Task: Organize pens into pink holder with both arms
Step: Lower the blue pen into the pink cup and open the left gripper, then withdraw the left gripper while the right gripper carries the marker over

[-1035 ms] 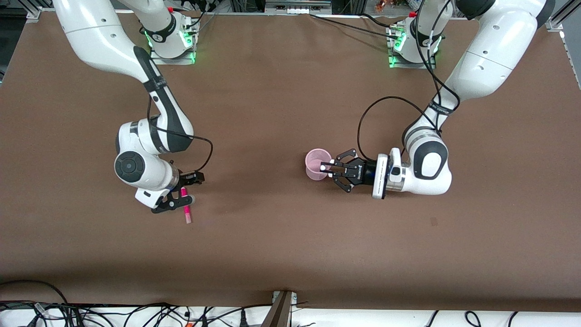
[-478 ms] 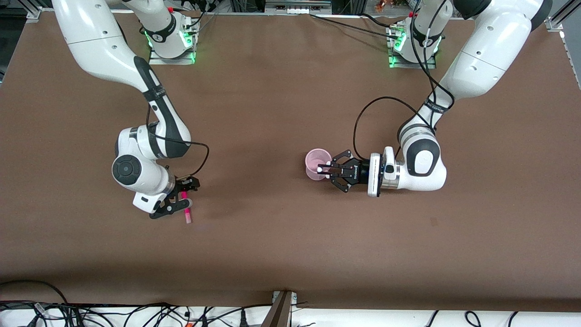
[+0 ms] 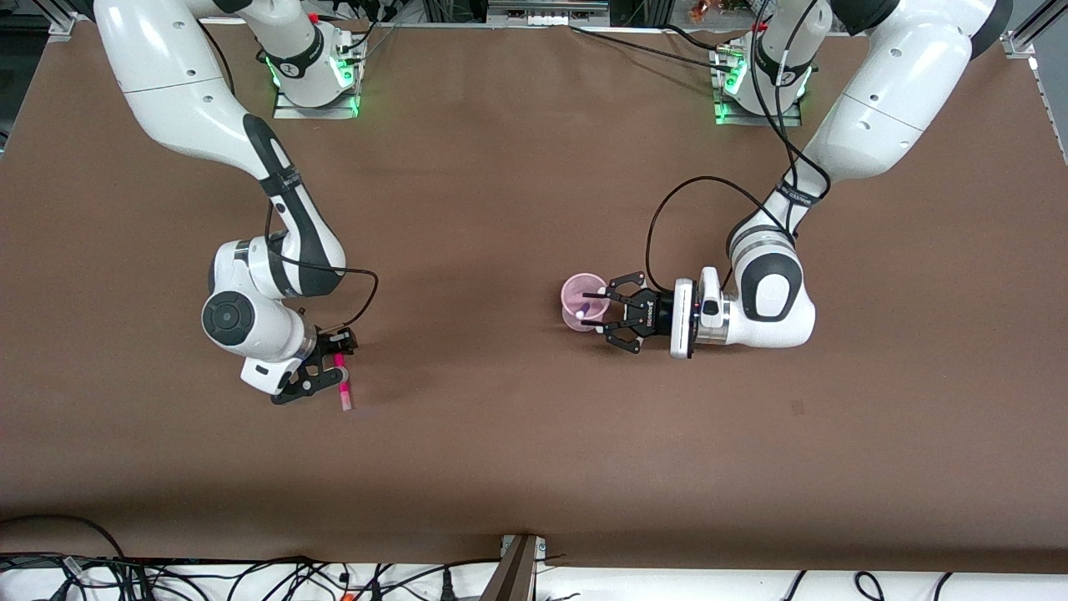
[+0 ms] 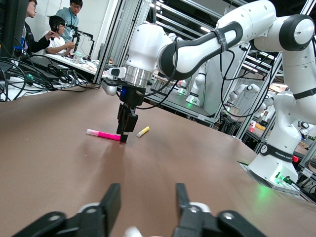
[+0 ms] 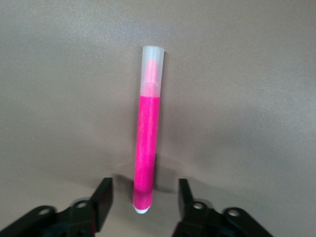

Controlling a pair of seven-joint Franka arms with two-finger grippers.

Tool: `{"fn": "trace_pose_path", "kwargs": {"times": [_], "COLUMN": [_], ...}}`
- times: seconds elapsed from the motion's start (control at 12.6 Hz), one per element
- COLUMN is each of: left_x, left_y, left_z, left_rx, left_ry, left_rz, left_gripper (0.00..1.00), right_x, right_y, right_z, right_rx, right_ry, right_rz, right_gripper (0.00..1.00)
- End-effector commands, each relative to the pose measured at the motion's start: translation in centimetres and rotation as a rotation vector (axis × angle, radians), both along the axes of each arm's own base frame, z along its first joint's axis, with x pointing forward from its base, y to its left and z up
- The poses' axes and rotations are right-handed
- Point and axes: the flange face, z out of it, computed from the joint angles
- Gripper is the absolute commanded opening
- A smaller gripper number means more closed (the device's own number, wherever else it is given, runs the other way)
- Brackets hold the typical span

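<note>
The pink holder (image 3: 574, 287) stands mid-table with a purple pen (image 3: 581, 315) in it. My left gripper (image 3: 594, 310) is open, level with the table, with both fingertips over the holder's mouth. In the left wrist view that gripper (image 4: 146, 202) is open, with a white pen cap (image 4: 133, 231) low between its fingers. The magenta pen (image 3: 343, 390) lies flat on the table. My right gripper (image 3: 331, 367) is open and low over one end of it. In the right wrist view the pen (image 5: 148, 143) has its end between the open fingers (image 5: 143, 200). A yellow pen (image 4: 142, 131) lies near it. The green pen is out of view.
The brown table (image 3: 517, 451) is otherwise bare. Cables (image 3: 250, 576) run along the edge nearest the front camera. The left arm's black cable (image 3: 667, 217) loops above its wrist.
My left gripper was shut on a white-capped pen at the holder and is now open, with the pen in the holder. My right gripper has shifted slightly over the magenta pen.
</note>
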Motion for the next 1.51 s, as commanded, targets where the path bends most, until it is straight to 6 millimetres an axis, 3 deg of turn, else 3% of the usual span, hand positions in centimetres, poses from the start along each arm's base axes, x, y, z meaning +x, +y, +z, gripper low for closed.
{"fn": "trace_pose_path", "kwargs": {"times": [0.0, 0.16, 0.24, 0.48, 0.72, 0.8, 1.11, 1.43], "left_x": [-0.1, 0.9, 1.7, 2.2, 2.8, 3.1, 2.4, 1.4], "left_y": [0.7, 2.3, 4.3, 4.8, 5.9, 5.8, 5.5, 5.7], "left_z": [0.9, 2.0, 2.4, 4.3, 10.1, 11.2, 11.1, 10.5], "left_rx": [-0.003, 0.009, 0.007, 0.042, 0.233, 0.301, 0.434, 0.648], "left_ry": [-0.049, -0.075, -0.086, -0.090, 0.149, 0.220, 0.345, 0.588], "left_rz": [0.014, 0.038, 0.066, 0.045, 0.011, 0.002, -0.024, -0.021], "left_gripper": [1.00, 1.00, 1.00, 1.00, 1.00, 1.00, 1.00, 1.00], "right_x": [-0.2, -0.3, -0.4, -0.4, -0.1, 0.1, 1.2, 0.2], "right_y": [-0.1, -0.2, -0.1, -0.1, 0.0, 0.4, 2.3, 8.1], "right_z": [-0.1, -0.4, -0.4, -0.5, 0.3, 1.2, 5.7, 9.9], "right_rx": [0.001, 0.001, 0.003, 0.007, 0.009, 0.005, -0.016, -0.015], "right_ry": [0.002, 0.006, 0.007, 0.009, 0.010, 0.038, 0.140, 0.239], "right_rz": [0.016, 0.014, 0.014, 0.008, 0.007, 0.010, -0.007, -0.151], "right_gripper": [0.53, 0.42, 0.33, 0.01, 0.00, 0.00, 0.00, 0.00]}}
